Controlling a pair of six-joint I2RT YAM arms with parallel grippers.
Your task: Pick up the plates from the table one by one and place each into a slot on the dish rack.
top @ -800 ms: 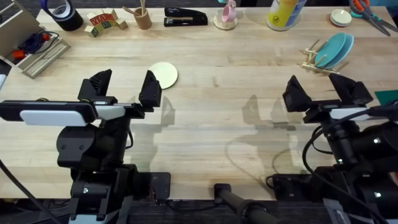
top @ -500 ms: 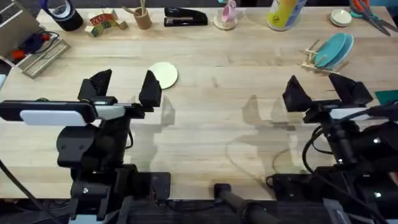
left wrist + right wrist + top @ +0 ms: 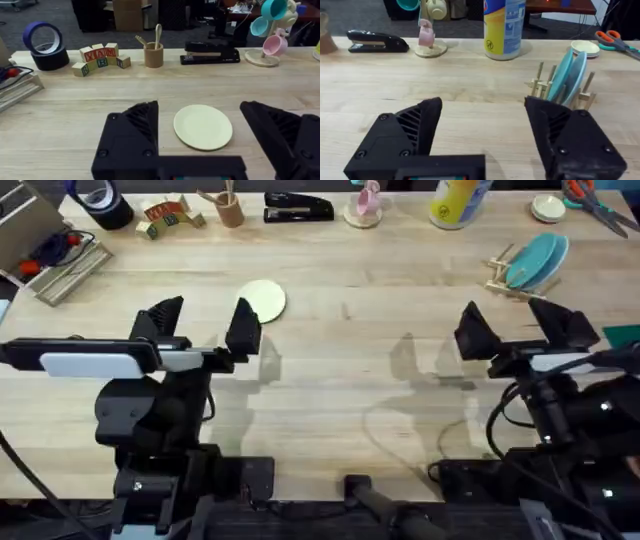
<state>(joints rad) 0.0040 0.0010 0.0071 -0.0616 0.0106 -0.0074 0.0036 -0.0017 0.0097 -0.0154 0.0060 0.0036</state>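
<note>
Left claw point(image 3: 203, 322) hangs over the bench point(image 3: 340, 380) with its two black fingers spread wide and nothing between them. From its wrist camera the cream-yellow plate point(image 3: 203, 126) lies flat on the planks, framed in the gap between the fingers but beyond the tips, not touched. Overhead, that plate point(image 3: 264, 300) sits just past the left claw, toward the far side of the bench, well apart from the rack.

Along the far edge, left to right: roll of blue tape point(image 3: 100, 200), lettered blocks point(image 3: 168, 217), cup with wooden sticks point(image 3: 229, 208), black stapler point(image 3: 298, 206), pink mug on its stand point(image 3: 365, 206), yellow bottle point(image 3: 458, 202). None of these bear on the task.

Right claw point(image 3: 515, 333) is likewise spread apart and empty, hovering near the right side. Its wrist camera looks toward the dish rack point(image 3: 560, 87), where teal plates point(image 3: 567, 72) stand tilted on edge between the upright pegs. Overhead, the rack point(image 3: 505, 275) with the teal plates point(image 3: 535, 260) stands at the far right of the bench, just beyond the right claw.

Progress, as judged: the teal plates are racked; how many I cannot tell, at least two by the overlapping rims. One plate, the cream-yellow one, remains on the bench. No other loose plate is seen, apart from a small stack of pale saucers by the scissors. Remaining work: grasp it, carry it across to the right, and drop it into a free slot; whether a slot stands open beside the teal plates cannot be made out.
</note>
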